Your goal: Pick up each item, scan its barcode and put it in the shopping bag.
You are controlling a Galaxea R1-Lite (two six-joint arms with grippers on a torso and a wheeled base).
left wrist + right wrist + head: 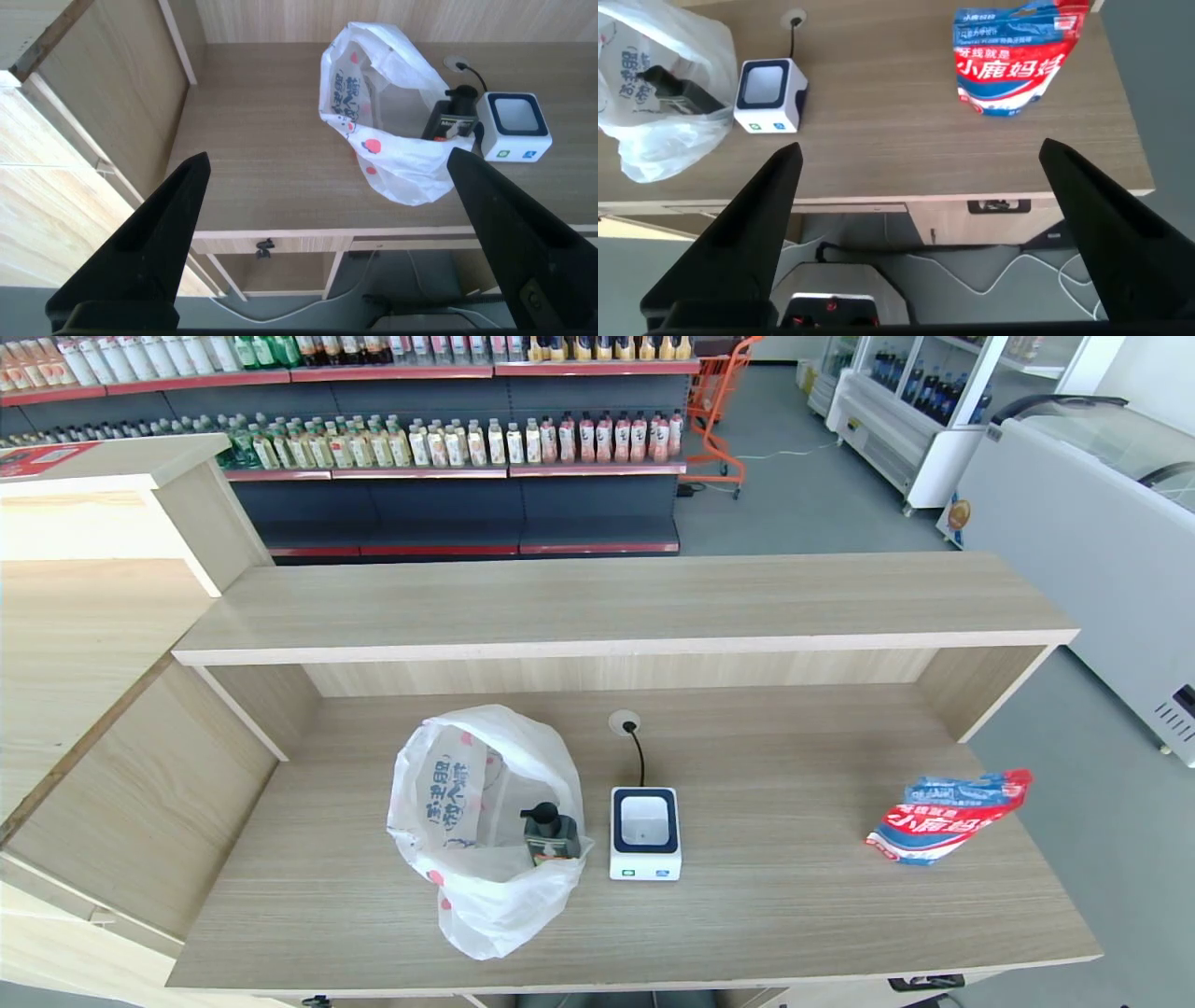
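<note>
As the head view records it, the desk (794, 915) carries three lots of goods, logged here with the scanner (644, 831) as the dial's centre; the scanner is a small white box, its dark-framed window facing up, standing flat; its black cable (639, 751) runs toward 12 o'clock to a round grommet (624, 720) in the desk top.

Bag (467, 803): white plastic with red dots and print, at 9 o'clock, just beside the scanner; whether the two touch cannot be told; its mouth gapes upward and its lower part slumps toward 7 o'clock.

Bottle (551, 833): dark, with a black pump cap; upright inside the bag's mouth, on the side nearest the scanner.

Pouch (948, 814): a red, white and blue dental floss pack, lying flat at 3 o'clock, well apart from the scanner, near the desk's right end, outside the bag.

Left fingers (149, 252): spread wide, nothing between them; held back from the desk's near edge on the bag's side.

Right fingers (738, 247): likewise spread wide and empty; back from the near edge, between scanner and pouch; touching no item.

Surroundings: a raised ledge (616, 602) spans the desk at 12 o'clock; store shelves (448, 443) of drinks stand beyond it; a white freezer (1074, 504) stands at 2 o'clock.
</note>
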